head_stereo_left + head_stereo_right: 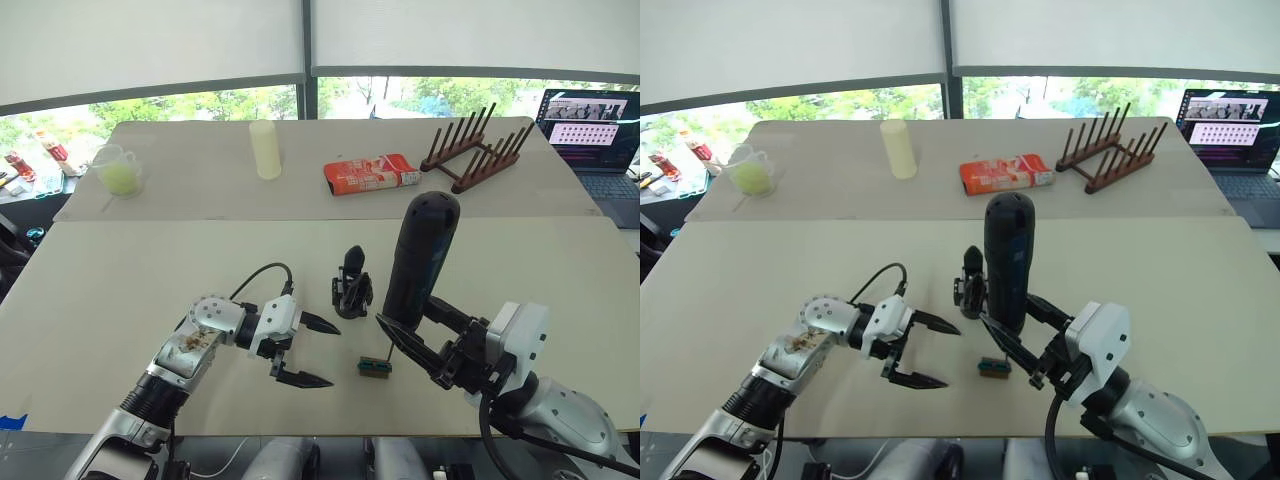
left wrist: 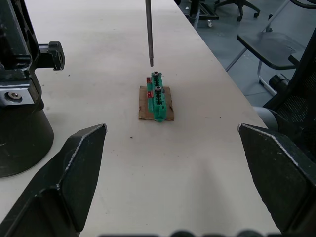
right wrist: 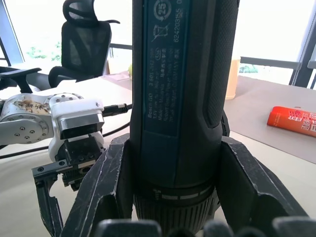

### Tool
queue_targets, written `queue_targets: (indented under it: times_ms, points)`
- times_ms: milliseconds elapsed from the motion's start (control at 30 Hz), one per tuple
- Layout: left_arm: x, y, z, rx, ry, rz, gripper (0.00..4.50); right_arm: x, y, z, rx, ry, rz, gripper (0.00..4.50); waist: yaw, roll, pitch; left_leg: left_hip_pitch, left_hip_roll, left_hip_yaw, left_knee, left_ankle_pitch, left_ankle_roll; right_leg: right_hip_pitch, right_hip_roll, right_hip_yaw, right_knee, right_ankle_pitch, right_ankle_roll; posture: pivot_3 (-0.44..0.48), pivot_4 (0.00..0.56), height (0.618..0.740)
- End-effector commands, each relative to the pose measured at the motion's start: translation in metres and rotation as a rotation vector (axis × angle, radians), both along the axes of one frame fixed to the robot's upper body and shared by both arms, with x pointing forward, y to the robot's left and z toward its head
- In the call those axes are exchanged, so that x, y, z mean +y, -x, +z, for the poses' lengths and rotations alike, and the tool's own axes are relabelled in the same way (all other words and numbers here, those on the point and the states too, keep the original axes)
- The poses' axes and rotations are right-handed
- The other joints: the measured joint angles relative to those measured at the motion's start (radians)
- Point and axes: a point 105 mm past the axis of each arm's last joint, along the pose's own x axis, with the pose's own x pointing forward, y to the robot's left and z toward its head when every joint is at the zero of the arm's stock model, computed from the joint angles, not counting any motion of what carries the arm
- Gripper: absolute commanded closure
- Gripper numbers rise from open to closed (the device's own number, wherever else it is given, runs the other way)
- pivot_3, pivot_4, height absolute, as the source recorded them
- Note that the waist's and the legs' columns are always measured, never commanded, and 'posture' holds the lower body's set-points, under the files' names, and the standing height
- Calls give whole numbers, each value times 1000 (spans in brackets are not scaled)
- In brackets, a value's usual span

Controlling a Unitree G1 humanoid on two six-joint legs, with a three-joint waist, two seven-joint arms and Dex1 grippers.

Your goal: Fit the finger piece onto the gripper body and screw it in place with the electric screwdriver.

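Observation:
The gripper body (image 1: 352, 285) stands upright mid-table, one pointed black finger rising from it. Just right of it, my right gripper (image 1: 415, 328) is shut on the electric screwdriver (image 1: 422, 258), holding it upright. Its thin bit (image 2: 149, 34) hangs just above a small green-and-brown block (image 1: 375, 368). My left gripper (image 1: 325, 352) is open and empty, left of the block and in front of the gripper body. Its fingers (image 2: 74, 173) frame the block (image 2: 157, 98) in the left wrist view. The finger piece is set on the gripper body.
On the far table stand a pale yellow cylinder (image 1: 266, 148), an orange packet (image 1: 372, 174), a wooden rack (image 1: 478, 150) and a cup of green liquid (image 1: 120, 170). A laptop (image 1: 595, 130) sits at the far right. The table's front edge runs on the near side of my grippers.

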Motion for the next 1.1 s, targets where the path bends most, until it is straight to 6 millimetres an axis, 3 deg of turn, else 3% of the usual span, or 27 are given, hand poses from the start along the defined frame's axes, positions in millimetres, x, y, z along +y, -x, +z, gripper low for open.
queue_targets:
  times_ms: [33, 1100]
  points:
    - [-2, -2, 6, -36, 11, -16, 0, 4, 7, 15, -77, -11, 22, 2586, 0, 0, 0, 0, 0, 0, 0, 0, 0, 0, 0, 0, 0, 0, 0, 0, 150, 740]
    - [-5, -4, 11, -43, 17, -17, 0, -2, 4, 12, -64, 6, 31, 2586, 0, 0, 0, 0, 0, 0, 0, 0, 0, 0, 0, 0, 0, 0, 0, 0, 150, 740]
